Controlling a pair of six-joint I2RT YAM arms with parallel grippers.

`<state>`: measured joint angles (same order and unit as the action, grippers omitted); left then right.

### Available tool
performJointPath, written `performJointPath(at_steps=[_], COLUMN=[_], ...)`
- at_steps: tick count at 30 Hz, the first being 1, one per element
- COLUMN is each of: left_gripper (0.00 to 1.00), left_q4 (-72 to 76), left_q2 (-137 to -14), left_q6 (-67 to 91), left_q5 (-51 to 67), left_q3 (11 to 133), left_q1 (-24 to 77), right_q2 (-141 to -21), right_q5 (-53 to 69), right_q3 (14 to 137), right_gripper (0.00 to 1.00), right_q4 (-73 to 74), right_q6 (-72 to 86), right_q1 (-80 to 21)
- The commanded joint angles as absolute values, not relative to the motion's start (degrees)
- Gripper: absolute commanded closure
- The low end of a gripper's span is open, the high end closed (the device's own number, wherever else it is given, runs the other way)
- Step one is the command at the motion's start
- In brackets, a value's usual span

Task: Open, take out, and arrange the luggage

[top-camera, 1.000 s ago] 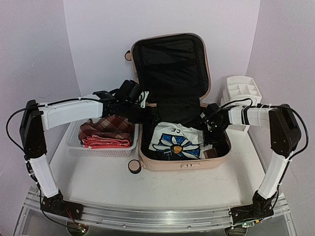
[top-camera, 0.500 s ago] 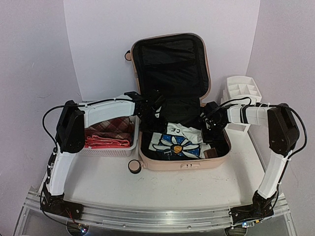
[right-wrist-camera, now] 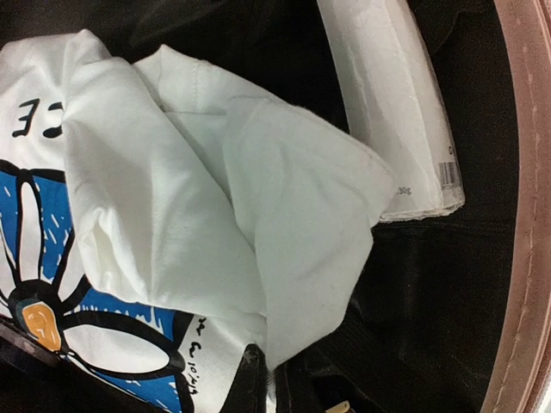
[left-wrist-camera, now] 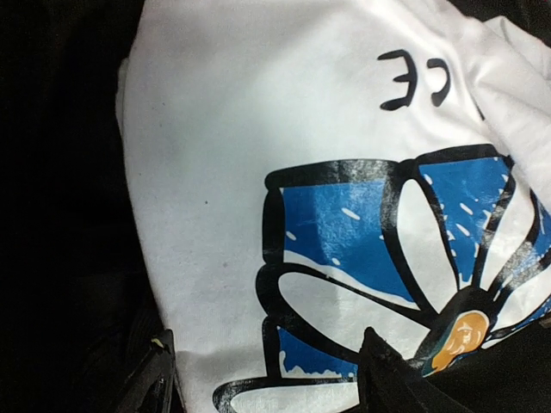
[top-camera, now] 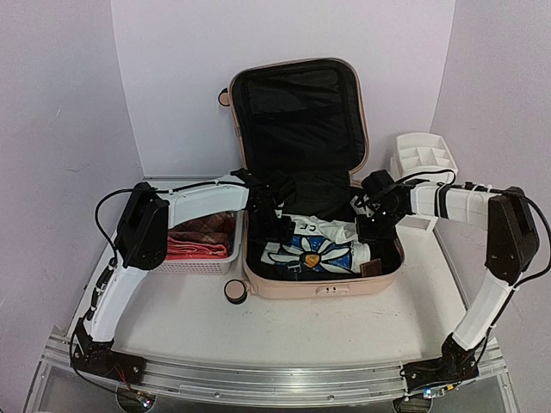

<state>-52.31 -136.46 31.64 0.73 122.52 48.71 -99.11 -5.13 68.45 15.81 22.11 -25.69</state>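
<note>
The peach-pink luggage (top-camera: 297,287) lies open on the table with its black-lined lid upright. Inside it lies a white T-shirt (top-camera: 314,249) with a blue daisy print. My left gripper (top-camera: 277,225) hovers open just over the shirt's left part (left-wrist-camera: 250,172), one finger (left-wrist-camera: 151,379) at the shirt's edge and the other over the print. My right gripper (top-camera: 370,231) is shut on a folded-up corner of the shirt (right-wrist-camera: 293,258) at the suitcase's right side, the white cloth pinched between its fingertips (right-wrist-camera: 274,387).
A white tube (right-wrist-camera: 392,103) lies in the luggage's right end beside the pink rim (right-wrist-camera: 521,215). A white mesh basket (top-camera: 194,258) with plaid and coral cloths stands left of the suitcase. A white drawer organizer (top-camera: 422,159) stands to the right.
My left arm moved a little right and toward the front over the suitcase and came down over the shirt. My right gripper shut on the shirt's right corner and drew it up and over.
</note>
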Motion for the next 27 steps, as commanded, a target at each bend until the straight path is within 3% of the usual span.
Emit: performJointPath(at_steps=[1, 6, 15, 18, 22, 24, 27], left_gripper=[0.26, 0.2, 0.23, 0.45, 0.85, 0.99, 1.0], left_q4=[-54.0, -54.1, -54.2, -54.1, -54.1, -54.1, -54.1], left_q2=[-139.2, -141.6, -146.1, -147.3, -147.0, -144.5, -140.0], left_q6=[33.4, 35.1, 36.2, 35.7, 35.3, 35.1, 33.8], left_q5=[3.7, 4.4, 7.2, 9.3, 11.0, 9.8, 7.9], left_q3=[126.2, 126.8, 129.1, 129.8, 130.1, 129.5, 129.1], left_q1=[47.8, 47.5, 47.3, 47.2, 46.6, 46.5, 46.4], right_q2=[-95.7, -95.5, -95.8, -96.0, -95.4, -94.6, -93.2], right_q5=[-4.4, -3.6, -2.3, -1.7, -1.4, -1.1, -0.4], right_q3=[67.3, 66.9, 66.5, 66.4, 66.8, 67.1, 68.0], right_gripper=[1.0, 1.0, 1.0, 1.0, 1.0, 1.0, 1.0], right_q4=[15.6, 15.3, 14.3, 14.1, 14.1, 14.1, 14.1], right_q6=[21.9, 21.8, 22.5, 22.6, 22.6, 22.6, 22.6], right_q1=[-25.6, -25.5, -25.6, -25.5, -25.5, -25.5, -25.5])
